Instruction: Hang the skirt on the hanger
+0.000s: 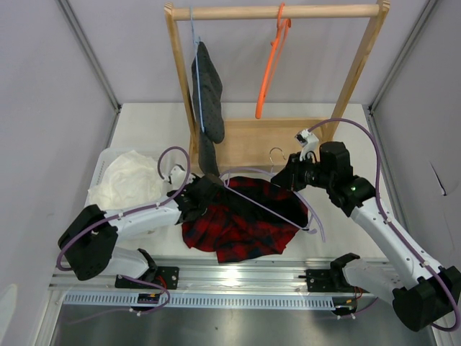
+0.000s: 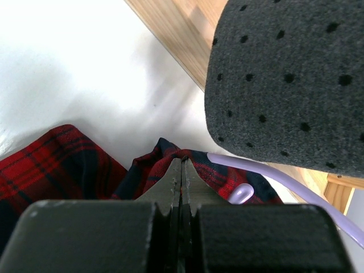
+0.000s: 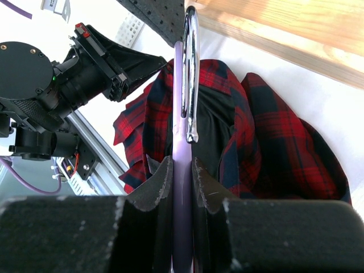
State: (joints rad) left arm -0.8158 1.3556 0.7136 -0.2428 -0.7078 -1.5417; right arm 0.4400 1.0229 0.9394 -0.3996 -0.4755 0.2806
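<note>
While the plaid skirt [image 1: 238,227] lies crumpled on the white table [image 1: 144,130] before the wooden rack [image 1: 252,140], your left gripper [image 2: 182,162] pinches its edge and your right gripper [image 3: 182,165] clamps the lilac hanger [image 1: 268,207] stretched across it.

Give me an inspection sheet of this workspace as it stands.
Surface: white table, partly covered by fabric.
Job's things: red-and-black plaid skirt crumpled on the table; thin lilac plastic hanger held across it.
Clutter: white cloth at left; dark grey dotted garment and orange hanger on the wooden rack.
Grippers: left gripper shut on the skirt's edge; right gripper shut on the lilac hanger.
Cables: purple cables loop over both arms.
Surroundings: pale enclosure walls.
</note>
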